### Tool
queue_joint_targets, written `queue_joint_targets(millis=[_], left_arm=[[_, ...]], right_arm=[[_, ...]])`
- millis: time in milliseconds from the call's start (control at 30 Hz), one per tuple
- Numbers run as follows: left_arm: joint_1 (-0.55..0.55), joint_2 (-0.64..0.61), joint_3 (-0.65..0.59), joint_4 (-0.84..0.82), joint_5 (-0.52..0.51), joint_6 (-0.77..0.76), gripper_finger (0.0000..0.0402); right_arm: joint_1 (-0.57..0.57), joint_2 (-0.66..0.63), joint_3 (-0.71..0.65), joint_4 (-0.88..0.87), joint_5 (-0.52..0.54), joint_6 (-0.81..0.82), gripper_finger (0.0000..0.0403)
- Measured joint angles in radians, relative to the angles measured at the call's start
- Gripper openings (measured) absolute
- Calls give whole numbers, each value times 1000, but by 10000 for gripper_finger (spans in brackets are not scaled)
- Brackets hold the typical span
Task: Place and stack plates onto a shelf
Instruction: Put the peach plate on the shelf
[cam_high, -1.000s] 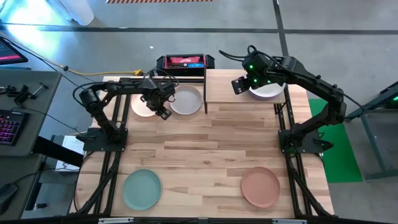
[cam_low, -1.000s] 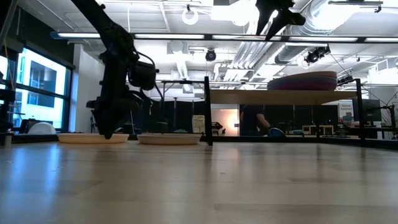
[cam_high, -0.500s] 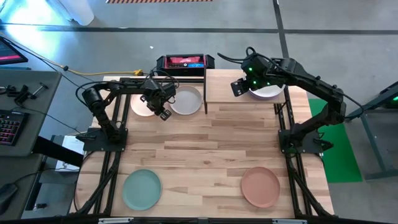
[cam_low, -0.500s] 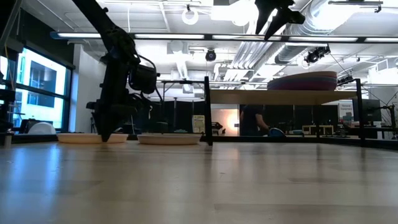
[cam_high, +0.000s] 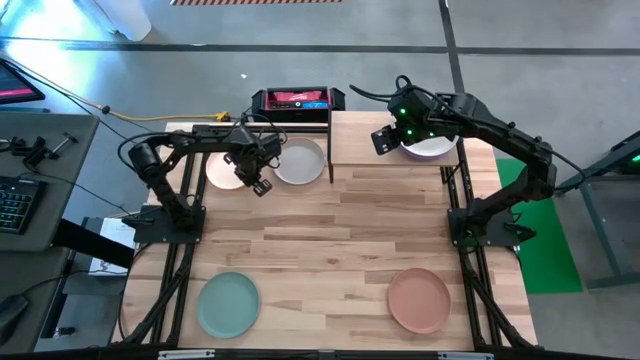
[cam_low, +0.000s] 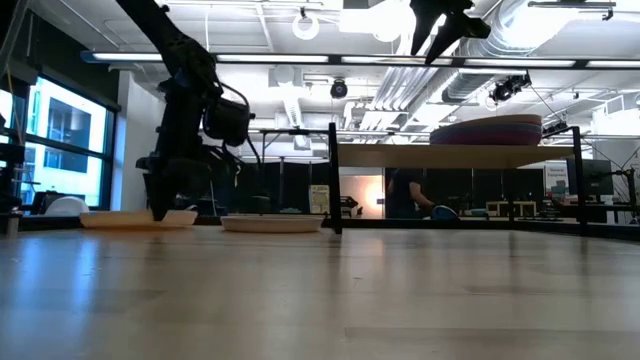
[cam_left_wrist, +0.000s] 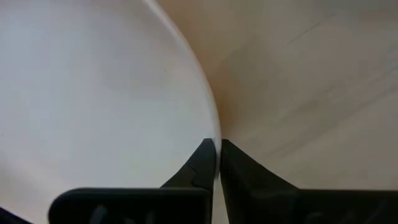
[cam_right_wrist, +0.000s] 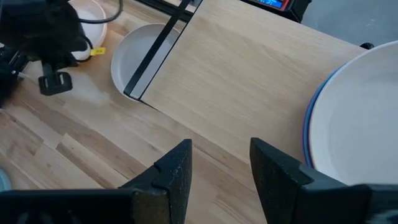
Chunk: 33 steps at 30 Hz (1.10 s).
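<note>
Since a rim grip permits lifting, the pale pink plate (cam_high: 226, 170) was pinched shut by the left gripper (cam_left_wrist: 217, 155) near the table's far-left corner | right gripper (cam_right_wrist: 221, 165) was held agape (empty) over the shelf (cam_high: 365, 140).

Both arms are matte black, chunky jointed links with thin black cables looped alongside. The right arm (cam_high: 470, 115) has green status lights glowing just behind its fingers (cam_right_wrist: 171, 174), which are dark, flat, tapered wedges.
</note>
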Motion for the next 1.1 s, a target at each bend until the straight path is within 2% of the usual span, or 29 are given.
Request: queue_joint_targets(millis=[233,733,1000,1100], left_arm=[[-27,-118,2,0,4,-6,2],[-44,-511,2,4,3,-17,1],[-44,-647,6,64,4,96,1],[-44,-655,55,66,4,166,1]], right_arm=[[0,0,0,0,22,24,142],[0,0,0,0,25,74,142],[0,0,0,2,40,97,142],[0,0,0,3,44,99,142]])
